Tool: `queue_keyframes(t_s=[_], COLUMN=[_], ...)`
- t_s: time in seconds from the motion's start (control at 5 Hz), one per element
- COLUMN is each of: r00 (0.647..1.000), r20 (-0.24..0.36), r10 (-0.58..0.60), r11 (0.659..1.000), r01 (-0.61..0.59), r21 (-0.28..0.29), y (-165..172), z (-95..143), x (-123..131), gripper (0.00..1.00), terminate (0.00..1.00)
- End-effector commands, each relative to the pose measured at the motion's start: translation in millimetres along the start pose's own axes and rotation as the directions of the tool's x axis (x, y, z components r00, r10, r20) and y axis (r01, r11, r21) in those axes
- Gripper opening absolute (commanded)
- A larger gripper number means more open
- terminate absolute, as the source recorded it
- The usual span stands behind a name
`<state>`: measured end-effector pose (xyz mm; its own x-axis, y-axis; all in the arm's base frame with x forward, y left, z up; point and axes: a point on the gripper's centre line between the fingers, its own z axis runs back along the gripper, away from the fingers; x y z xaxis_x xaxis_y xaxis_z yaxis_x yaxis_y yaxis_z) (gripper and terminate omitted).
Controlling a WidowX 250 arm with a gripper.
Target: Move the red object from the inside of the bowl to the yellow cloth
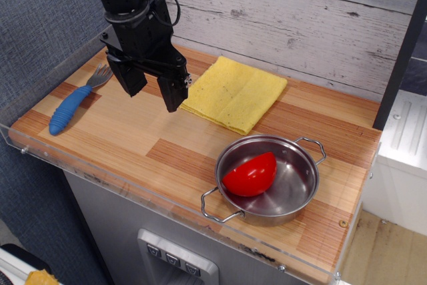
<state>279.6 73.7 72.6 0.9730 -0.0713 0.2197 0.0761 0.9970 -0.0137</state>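
The glossy red object (251, 173) lies inside the steel bowl (301, 185), against its left wall, at the front right of the wooden table. The yellow cloth (235, 93) lies flat at the back middle. My black gripper (152, 91) hangs open and empty above the table just left of the cloth, well away from the bowl to the back left.
A fork with a blue handle (72, 106) lies at the table's left end. A clear acrylic lip (100, 177) runs along the front edge. A grey plank wall (293, 18) stands behind; a dark post (400, 58) rises at the right.
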Motion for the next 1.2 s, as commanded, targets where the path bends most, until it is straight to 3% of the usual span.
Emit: queue_keyframes(t_s=[0.0, 0.4, 0.6, 0.8, 1.0], r00=[1.0, 0.991, 0.977, 0.962, 0.94], r20=[0.0, 0.061, 0.072, 0.024, -0.005], r10=[0.0, -0.115, -0.2, -0.271, -0.342], r11=[1.0, 0.988, 0.972, 0.962, 0.94], r01=[0.0, 0.121, 0.207, 0.272, 0.342], r21=[0.0, -0.101, -0.111, -0.039, -0.017], y=[0, -51, -93, -131, -155], z=[0, 15, 22, 23, 16], x=[0, 19, 18, 9, 2], gripper=[1.0, 1.0, 1.0, 1.0, 1.0], terminate=[0.0, 0.0, 0.0, 0.0, 0.0])
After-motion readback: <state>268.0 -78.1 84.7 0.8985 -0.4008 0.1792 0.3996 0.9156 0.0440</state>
